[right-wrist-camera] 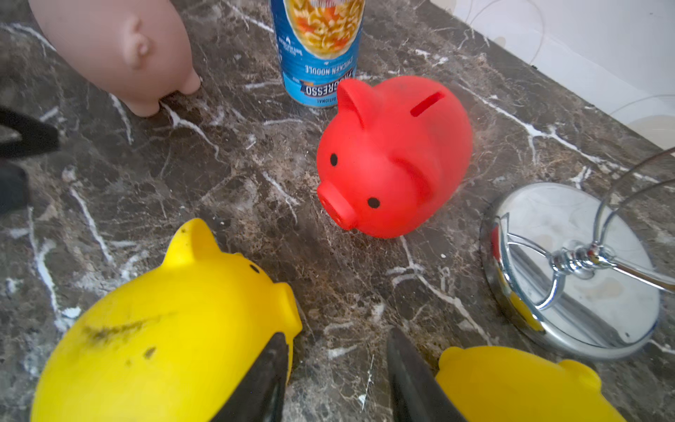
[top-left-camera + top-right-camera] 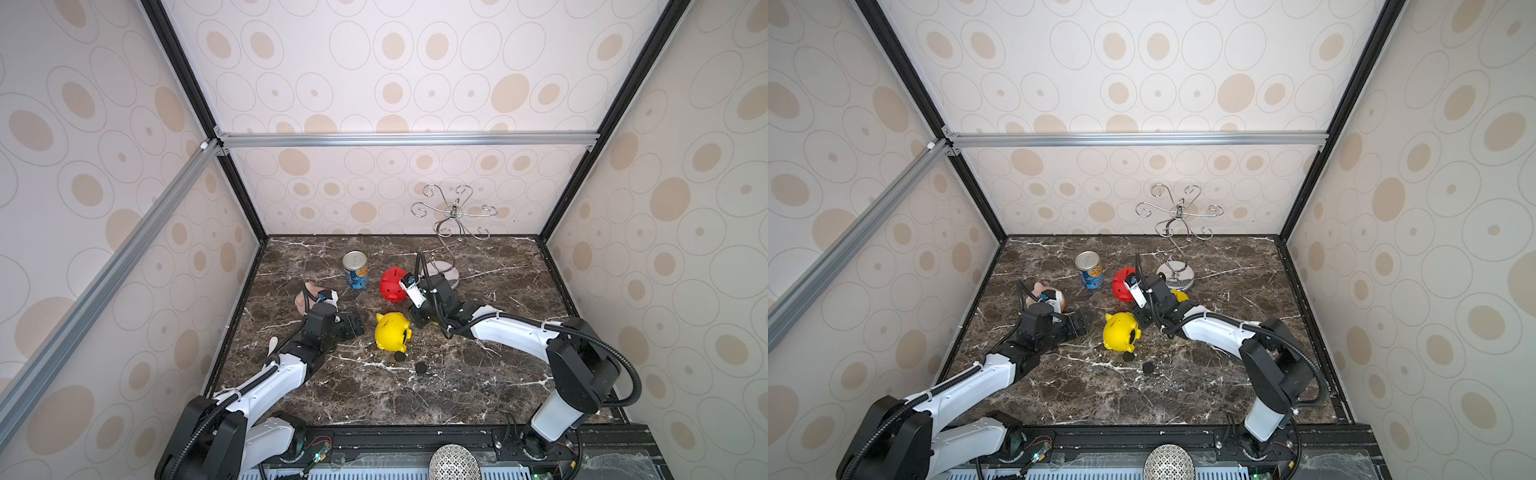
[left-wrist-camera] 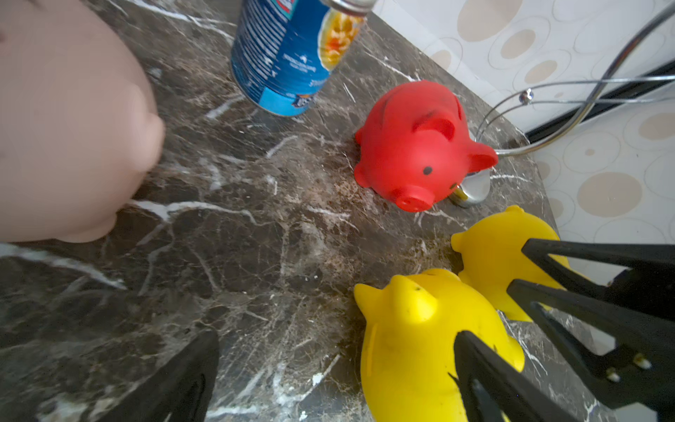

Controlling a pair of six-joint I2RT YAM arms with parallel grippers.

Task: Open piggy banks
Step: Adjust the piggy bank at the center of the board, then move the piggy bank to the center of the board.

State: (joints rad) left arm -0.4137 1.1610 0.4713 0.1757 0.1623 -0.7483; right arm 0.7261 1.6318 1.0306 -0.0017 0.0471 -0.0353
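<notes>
Right wrist view shows the right gripper (image 1: pixel 336 334), jaws partly apart over bare table (image 1: pixel 255 164) and holding nothing, flanked by a yellow pig (image 1: pixel 164 329) and a second yellow pig (image 1: pixel 511 387). The red pig (image 1: pixel 394 157) and pink pig (image 1: pixel 120 44) stand beyond. Only the top views show a black plug (image 2: pixel 400 356) and another plug (image 2: pixel 421 368) lying loose. Left wrist view shows the left gripper (image 3: pixel 336 336), jaws spread wide and empty.
</notes>
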